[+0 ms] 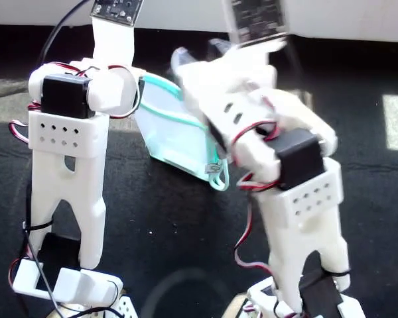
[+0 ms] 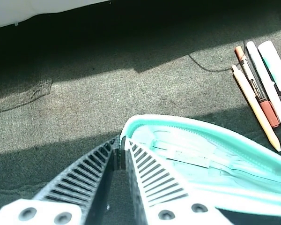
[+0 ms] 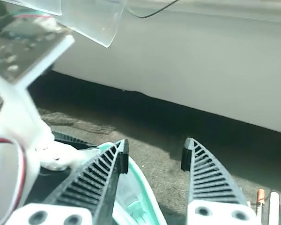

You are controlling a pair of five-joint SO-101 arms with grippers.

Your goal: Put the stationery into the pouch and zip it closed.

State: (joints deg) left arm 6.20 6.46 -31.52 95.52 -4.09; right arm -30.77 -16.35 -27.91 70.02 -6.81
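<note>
The teal pouch [image 2: 210,159] lies on the dark mat with its mouth gaping and its zip undone. My left gripper [image 2: 120,144] is shut on the pouch's end, right at the rim. In the high view the pouch [image 1: 176,129] sits between the two arms. Beyond the pouch the stationery lies in a row: a peach pen [image 2: 255,108], a brown-capped marker [image 2: 256,88], a white pen [image 2: 268,80] and a mint-and-white highlighter [image 2: 274,64]. My right gripper [image 3: 155,154] hangs open above the mat next to the pouch's rim [image 3: 136,199], holding nothing.
A dark felt mat [image 1: 166,212] covers the table. A white wall or board [image 3: 201,61] runs along its far edge. A thin black cable [image 2: 203,65] lies near the pens. The left arm's white body [image 3: 18,122] stands close beside the right gripper.
</note>
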